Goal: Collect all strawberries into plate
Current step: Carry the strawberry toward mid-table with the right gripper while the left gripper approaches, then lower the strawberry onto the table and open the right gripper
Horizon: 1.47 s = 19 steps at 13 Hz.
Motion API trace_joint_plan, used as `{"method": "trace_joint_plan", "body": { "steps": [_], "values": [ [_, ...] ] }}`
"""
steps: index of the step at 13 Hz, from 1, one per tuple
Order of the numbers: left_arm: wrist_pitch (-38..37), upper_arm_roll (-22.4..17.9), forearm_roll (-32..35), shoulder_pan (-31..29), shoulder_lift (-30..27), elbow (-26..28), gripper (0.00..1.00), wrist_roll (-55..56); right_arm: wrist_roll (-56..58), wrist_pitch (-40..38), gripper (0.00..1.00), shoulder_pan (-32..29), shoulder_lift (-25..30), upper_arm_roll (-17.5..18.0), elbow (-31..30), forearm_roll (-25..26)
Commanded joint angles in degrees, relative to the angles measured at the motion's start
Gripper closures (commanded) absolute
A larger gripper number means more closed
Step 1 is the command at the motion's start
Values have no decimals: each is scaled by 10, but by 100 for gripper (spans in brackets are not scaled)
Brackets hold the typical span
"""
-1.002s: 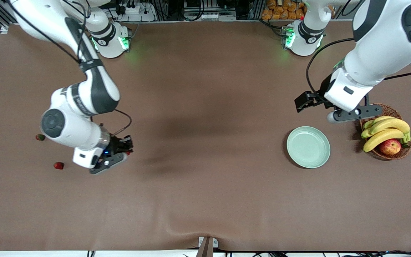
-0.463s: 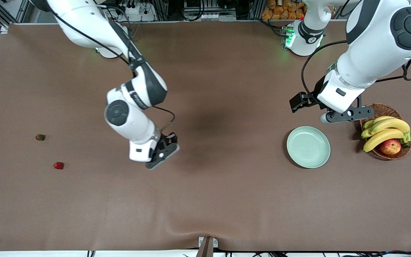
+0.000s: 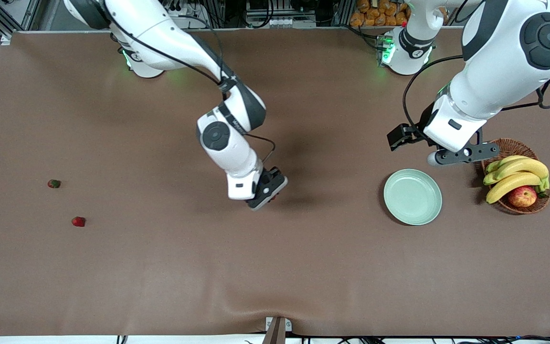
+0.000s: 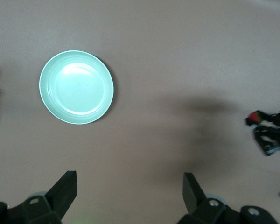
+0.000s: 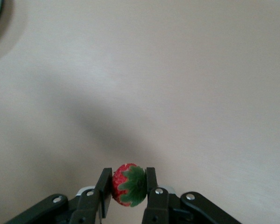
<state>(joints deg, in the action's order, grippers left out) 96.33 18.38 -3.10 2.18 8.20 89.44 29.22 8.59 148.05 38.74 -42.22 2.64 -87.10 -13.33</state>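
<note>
Red strawberry (image 5: 129, 185): clamped in my right tool (image 5: 127, 190), over mid-worktop (image 3: 303, 267).
Left tool (image 4: 129, 192): spread wide, waiting high near plate (image 3: 413, 197).

Your right gripper (image 3: 269, 190) hangs over mid-table, fingers (image 5: 104, 189) clamped on a strawberry (image 5: 129, 185) — your left gripper (image 3: 439, 155) waits spread near the left arm's end.

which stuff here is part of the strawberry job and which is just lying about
Part of the job:
- held strawberry, clamped in the right end effector over the table's middle
- red strawberry and darker strawberry, on the table toward the right arm's end
- plate

Just lying about:
- wicker basket holding bananas and an apple
</note>
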Motion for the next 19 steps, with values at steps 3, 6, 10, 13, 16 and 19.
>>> {"method": "trace_joint_plan", "body": {
  "steps": [3,6,10,13,16,19],
  "values": [
    [-2,2,11,0,-13,12,0,10,-60,58,100,70,-45,-7,23,-10],
    [-2,2,11,0,-13,14,0,10,-80,79,100,83,-71,-8,24,-7],
    [-1,2,11,1,-12,14,0,10,-80,97,32,78,-88,-9,29,-7],
    [1,3,11,4,-8,14,0,17,-79,88,0,64,-64,-12,33,-8],
    [8,3,11,29,8,15,0,72,-79,62,0,36,-38,-11,32,-11],
    [56,3,11,72,40,28,0,200,-77,-57,0,-31,20,-12,30,-10]
  ]
}}
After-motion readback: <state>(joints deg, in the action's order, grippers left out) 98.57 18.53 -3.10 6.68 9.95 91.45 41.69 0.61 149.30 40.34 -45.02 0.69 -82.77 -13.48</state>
